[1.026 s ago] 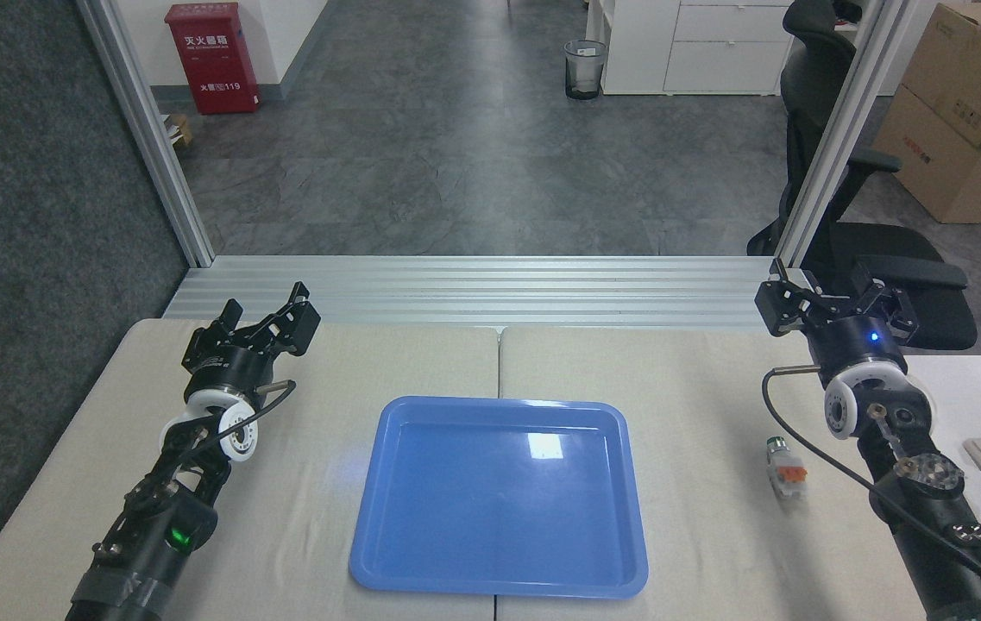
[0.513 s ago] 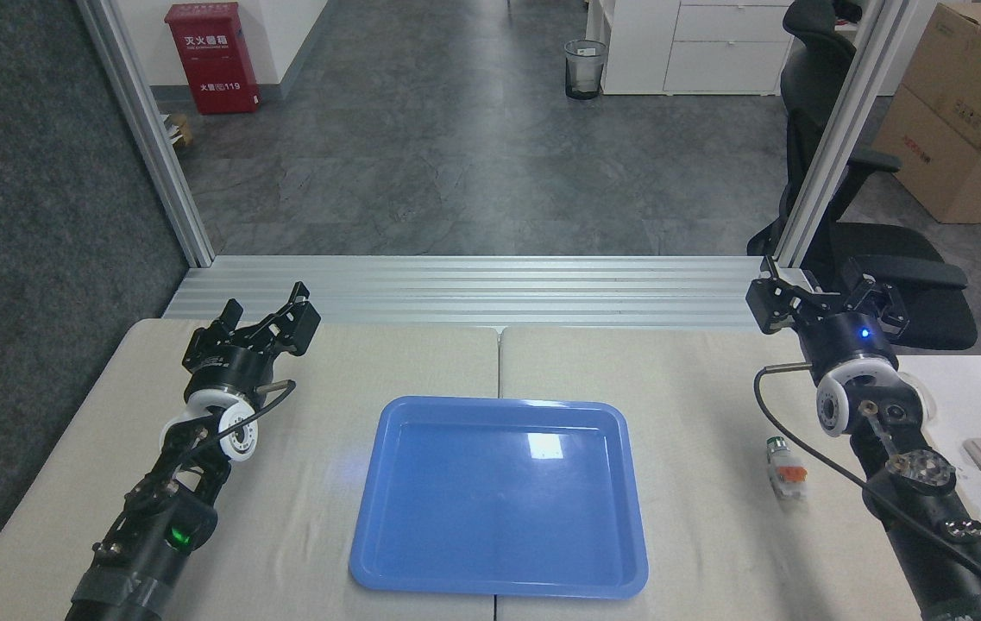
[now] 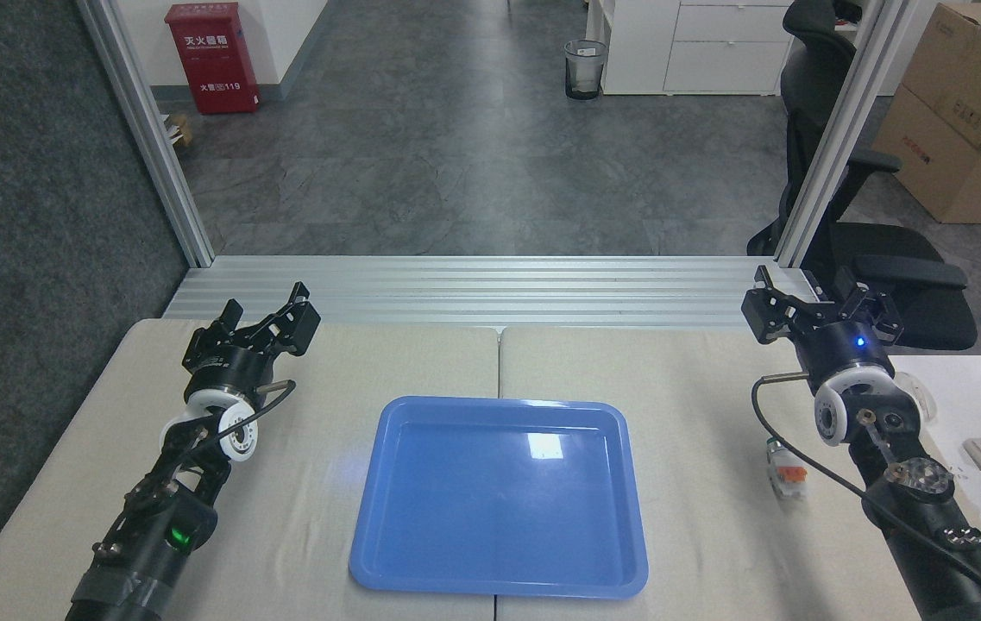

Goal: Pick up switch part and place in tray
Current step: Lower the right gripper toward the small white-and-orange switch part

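Nearest the viewer, the tray [image 3: 499, 586] lies flat and empty at the centre of the table [image 3: 326, 535], its glossy blue floor showing only a reflected light patch. To its right, apart from the rim and resting on the table surface, lies the switch part [image 3: 783, 470], white with an orange-red middle piece and a dark cap at its far end; the cable and forearm of the right arm pass just beside it. Farther back, the left gripper [image 3: 270, 319] hangs over the left half of the table with its jaws spread and nothing between them. The right gripper [image 3: 814, 302] is raised near the far right edge, beyond the switch part, its jaws likewise parted and empty. Judged from this arrangement, no stage of the task is complete: the part has yet to be grasped, lifted, carried leftward over the rim and released inside the tray
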`<action>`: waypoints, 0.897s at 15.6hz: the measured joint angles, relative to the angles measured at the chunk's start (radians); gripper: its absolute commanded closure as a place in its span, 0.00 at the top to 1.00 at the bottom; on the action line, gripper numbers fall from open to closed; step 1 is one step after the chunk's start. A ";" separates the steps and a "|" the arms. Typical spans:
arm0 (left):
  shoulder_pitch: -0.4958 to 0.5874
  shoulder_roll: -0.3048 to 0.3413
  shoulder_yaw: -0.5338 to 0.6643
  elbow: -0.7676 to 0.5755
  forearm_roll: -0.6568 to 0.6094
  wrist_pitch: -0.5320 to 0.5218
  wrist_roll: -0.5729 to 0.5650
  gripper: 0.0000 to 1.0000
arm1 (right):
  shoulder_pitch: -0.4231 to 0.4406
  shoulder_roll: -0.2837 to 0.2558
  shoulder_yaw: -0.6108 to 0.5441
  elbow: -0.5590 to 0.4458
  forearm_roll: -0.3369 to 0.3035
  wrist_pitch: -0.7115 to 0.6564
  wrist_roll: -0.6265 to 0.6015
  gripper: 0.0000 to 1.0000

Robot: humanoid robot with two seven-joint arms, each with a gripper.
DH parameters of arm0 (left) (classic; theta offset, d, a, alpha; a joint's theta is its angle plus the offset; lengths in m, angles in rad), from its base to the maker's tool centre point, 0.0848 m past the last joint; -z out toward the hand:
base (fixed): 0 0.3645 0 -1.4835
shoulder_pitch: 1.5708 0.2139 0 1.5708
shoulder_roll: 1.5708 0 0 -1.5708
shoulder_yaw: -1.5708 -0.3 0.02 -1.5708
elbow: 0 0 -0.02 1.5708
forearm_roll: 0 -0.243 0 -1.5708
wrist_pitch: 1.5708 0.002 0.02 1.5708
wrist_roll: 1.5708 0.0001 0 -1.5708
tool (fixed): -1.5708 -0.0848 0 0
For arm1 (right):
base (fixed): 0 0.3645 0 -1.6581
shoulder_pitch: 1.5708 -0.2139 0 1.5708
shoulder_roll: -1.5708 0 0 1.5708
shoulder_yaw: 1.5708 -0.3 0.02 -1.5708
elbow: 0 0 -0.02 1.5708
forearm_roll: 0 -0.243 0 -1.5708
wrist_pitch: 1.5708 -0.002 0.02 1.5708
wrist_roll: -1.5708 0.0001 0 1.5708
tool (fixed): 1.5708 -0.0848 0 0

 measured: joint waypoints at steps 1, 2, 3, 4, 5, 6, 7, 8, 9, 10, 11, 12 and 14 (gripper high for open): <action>0.000 0.000 0.000 0.000 0.000 0.000 0.000 1.00 | 0.001 0.000 0.001 0.000 0.000 -0.015 -0.001 0.98; 0.000 0.000 0.000 0.000 0.000 0.000 0.000 1.00 | 0.003 -0.001 0.001 0.000 0.000 -0.025 -0.001 0.98; 0.000 0.000 0.000 0.000 0.000 0.000 0.000 1.00 | 0.003 -0.001 0.001 0.000 0.000 -0.031 -0.003 0.98; 0.000 0.000 0.000 0.000 0.000 0.000 0.000 1.00 | 0.004 -0.002 0.002 0.000 0.001 -0.033 -0.003 0.98; 0.000 0.000 0.000 0.000 0.000 0.000 0.000 1.00 | 0.005 -0.002 0.002 0.000 0.002 -0.035 -0.004 0.98; 0.000 0.000 0.000 0.000 0.000 0.000 0.000 1.00 | 0.005 -0.001 0.002 0.000 0.003 -0.035 -0.004 0.98; 0.000 0.000 0.000 0.000 0.000 0.000 0.000 1.00 | 0.006 -0.001 0.003 0.000 0.003 -0.035 -0.004 0.98; 0.000 0.000 0.000 0.000 0.000 0.000 0.000 1.00 | 0.007 0.001 0.003 0.000 0.003 -0.034 -0.004 0.98; 0.000 0.000 0.000 0.000 0.000 0.000 0.000 1.00 | 0.010 0.002 0.003 0.000 0.004 -0.031 -0.004 0.98; 0.000 0.000 0.000 0.000 0.000 0.000 0.000 1.00 | 0.013 0.003 0.003 -0.001 0.004 -0.030 -0.004 0.98; 0.000 0.000 0.000 0.000 0.000 0.000 0.000 1.00 | 0.016 0.003 0.003 -0.002 0.004 -0.028 -0.004 0.98; 0.000 0.000 0.000 0.000 0.000 0.000 0.000 1.00 | 0.019 0.004 0.003 -0.004 0.003 -0.027 -0.004 0.98; 0.000 0.000 0.000 0.000 0.000 0.000 0.000 1.00 | 0.026 0.004 0.002 -0.006 0.003 -0.027 -0.004 0.98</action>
